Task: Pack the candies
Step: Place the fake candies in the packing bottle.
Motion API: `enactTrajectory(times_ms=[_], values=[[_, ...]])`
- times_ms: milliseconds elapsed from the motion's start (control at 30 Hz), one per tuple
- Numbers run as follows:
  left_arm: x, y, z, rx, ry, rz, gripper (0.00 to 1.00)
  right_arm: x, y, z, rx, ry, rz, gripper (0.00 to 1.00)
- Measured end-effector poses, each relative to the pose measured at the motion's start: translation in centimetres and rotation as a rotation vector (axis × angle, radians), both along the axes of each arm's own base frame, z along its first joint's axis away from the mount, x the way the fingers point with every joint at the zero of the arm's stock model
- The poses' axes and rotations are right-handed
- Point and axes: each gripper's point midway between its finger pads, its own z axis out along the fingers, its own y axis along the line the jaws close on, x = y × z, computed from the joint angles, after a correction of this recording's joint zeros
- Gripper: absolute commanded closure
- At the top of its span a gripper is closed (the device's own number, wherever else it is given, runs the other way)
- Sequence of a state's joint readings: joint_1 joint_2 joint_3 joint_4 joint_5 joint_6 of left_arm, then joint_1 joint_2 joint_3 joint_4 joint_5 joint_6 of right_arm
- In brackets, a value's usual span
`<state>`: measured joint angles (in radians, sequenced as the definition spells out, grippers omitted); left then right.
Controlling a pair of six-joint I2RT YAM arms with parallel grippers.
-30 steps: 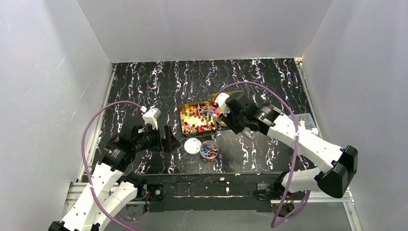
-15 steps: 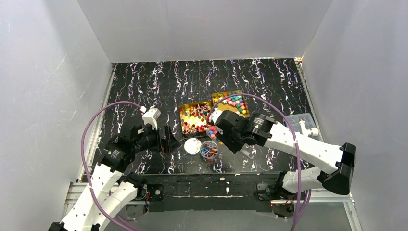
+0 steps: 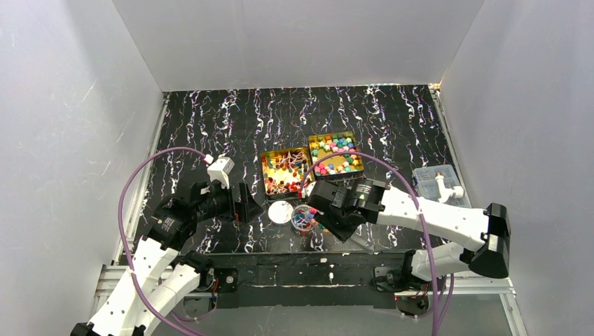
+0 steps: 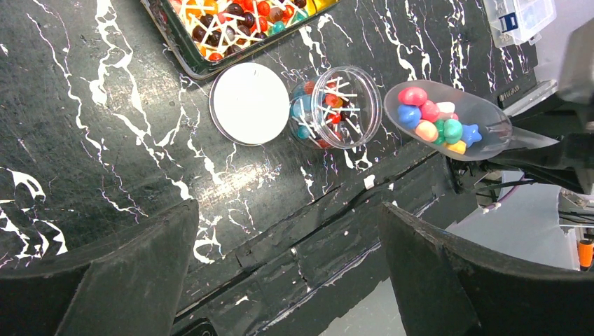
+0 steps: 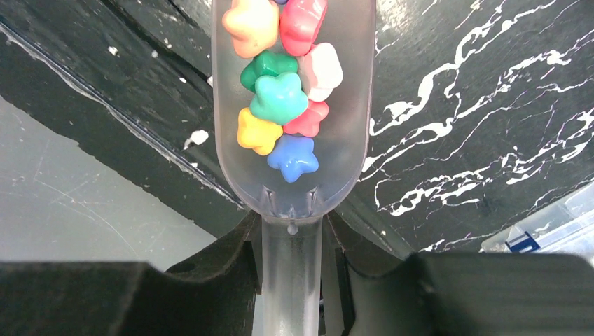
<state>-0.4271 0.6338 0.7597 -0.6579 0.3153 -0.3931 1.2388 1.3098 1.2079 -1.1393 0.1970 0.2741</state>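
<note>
My right gripper (image 5: 292, 241) is shut on the handle of a clear plastic scoop (image 5: 292, 175). The scoop holds several star-shaped candies (image 5: 280, 98) in pink, green, yellow, blue and white. In the left wrist view the loaded scoop (image 4: 483, 140) hangs just right of the open clear jar (image 4: 336, 106), level, near the table's front edge. The jar holds small lollipops. Its white lid (image 4: 249, 103) lies flat to its left. My left gripper (image 4: 287, 280) is open and empty, left of the lid in the top view (image 3: 245, 203).
Two gold tins stand behind the jar. The left tin (image 3: 264, 168) holds small lollipops and the right tin (image 3: 313, 140) holds star-shaped candies. A clear plastic box (image 3: 436, 180) sits at the right edge. The table's front edge (image 4: 329, 231) lies just below the scoop.
My right arm has swung from over the right tin toward the near edge, carrying the loaded scoop to beside the jar. The left arm has not moved.
</note>
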Motion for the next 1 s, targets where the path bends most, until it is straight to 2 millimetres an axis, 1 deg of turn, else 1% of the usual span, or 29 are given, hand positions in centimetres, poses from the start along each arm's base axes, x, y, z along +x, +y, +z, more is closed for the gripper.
enactTrajectory(times_ms=[133,300,500,800,1000], values=[[0.0,0.0,0.0,0.000,0.000,0.000,0.02,-0.5,-0.2,-0.9,-0.071,0.039,-0.003,0.99],[0.0,0.0,0.0,0.000,0.000,0.000,0.02,-0.7,0.0,-1.5,-0.131,0.071,0.003,0.99],[0.0,0.0,-0.1,0.000,0.004,-0.002,0.02,-0.5,0.7,-1.1,-0.147,0.080,0.010,0.99],[0.0,0.0,-0.1,0.000,0.004,-0.002,0.02,-0.4,1.0,-1.2,-0.228,0.108,0.027,0.99],[0.0,0.0,-0.1,0.000,0.004,-0.002,0.02,-0.1,1.6,-0.2,-0.233,0.107,0.028,0.99]])
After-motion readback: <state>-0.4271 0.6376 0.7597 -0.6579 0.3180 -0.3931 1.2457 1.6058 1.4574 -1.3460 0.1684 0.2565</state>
